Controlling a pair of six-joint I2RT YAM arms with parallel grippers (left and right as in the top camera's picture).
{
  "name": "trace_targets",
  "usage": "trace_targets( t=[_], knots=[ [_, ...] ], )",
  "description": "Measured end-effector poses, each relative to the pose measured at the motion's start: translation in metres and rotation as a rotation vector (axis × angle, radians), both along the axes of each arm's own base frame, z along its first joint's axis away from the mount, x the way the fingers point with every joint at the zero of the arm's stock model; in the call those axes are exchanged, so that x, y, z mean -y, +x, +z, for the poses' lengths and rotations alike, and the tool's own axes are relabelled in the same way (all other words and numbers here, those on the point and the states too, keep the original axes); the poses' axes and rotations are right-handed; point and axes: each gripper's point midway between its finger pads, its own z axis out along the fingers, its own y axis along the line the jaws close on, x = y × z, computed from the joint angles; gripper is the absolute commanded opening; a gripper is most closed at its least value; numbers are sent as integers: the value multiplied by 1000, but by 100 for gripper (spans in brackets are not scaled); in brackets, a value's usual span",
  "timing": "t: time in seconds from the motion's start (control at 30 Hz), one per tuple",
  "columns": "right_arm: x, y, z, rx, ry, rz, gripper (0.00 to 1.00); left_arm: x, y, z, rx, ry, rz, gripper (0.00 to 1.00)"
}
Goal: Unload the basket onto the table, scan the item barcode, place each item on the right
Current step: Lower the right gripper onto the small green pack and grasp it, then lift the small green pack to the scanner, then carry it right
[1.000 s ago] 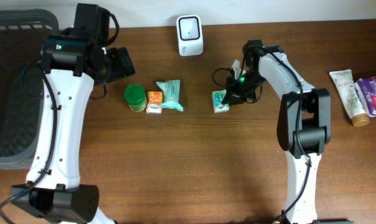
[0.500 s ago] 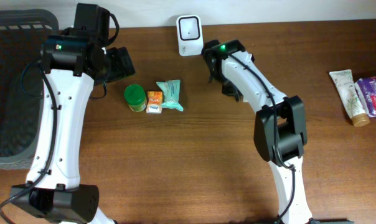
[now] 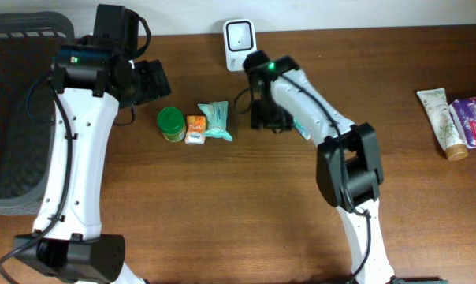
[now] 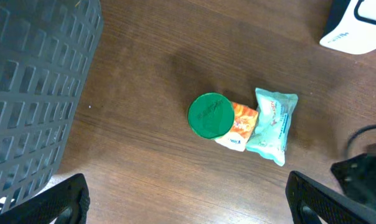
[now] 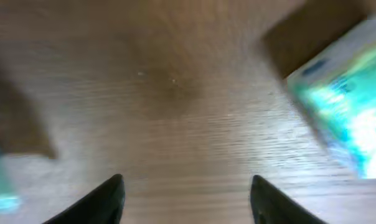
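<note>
The white barcode scanner (image 3: pixel 240 34) stands at the table's back edge; the left wrist view catches it at the top right (image 4: pixel 356 25). My right gripper (image 3: pixel 265 116) (image 5: pixel 188 202) hangs low over the wood in front of the scanner, open, with nothing between its fingers. A teal packet (image 5: pixel 343 118) lies blurred to its right, and overhead only a sliver of it (image 3: pixel 300 126) shows under the arm. My left gripper (image 3: pixel 153 81) (image 4: pixel 197 205) is wide open and empty, above a green-lidded jar (image 3: pixel 170 122) (image 4: pixel 210 115).
An orange packet (image 3: pixel 195 128) and a second teal packet (image 3: pixel 216 120) lie next to the jar. A dark mesh basket (image 3: pixel 17 118) fills the left edge. A cream tube (image 3: pixel 441 118) and a purple packet (image 3: pixel 473 120) lie at the far right.
My right gripper, shut on the teal packet a second ago, shifted slightly left and has opened. The packet now lies beside it. The left arm has not moved.
</note>
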Motion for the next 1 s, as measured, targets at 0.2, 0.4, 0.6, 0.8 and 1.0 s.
trace_targets(
  t=[0.2,0.4,0.6,0.8,1.0],
  knots=[
    [72,38,34,43,73,72,70,0,0,0,0,0,0,99],
    [131,41,16,36,215,258,47,0,0,0,0,0,0,99],
    [114,25,-14,14,369,342,47,0,0,0,0,0,0,99],
    [105,12,-34,-7,436,344,4,0,0,0,0,0,0,99],
    [83,29,-9,50,575,248,4,0,0,0,1,0,0,99]
  ],
)
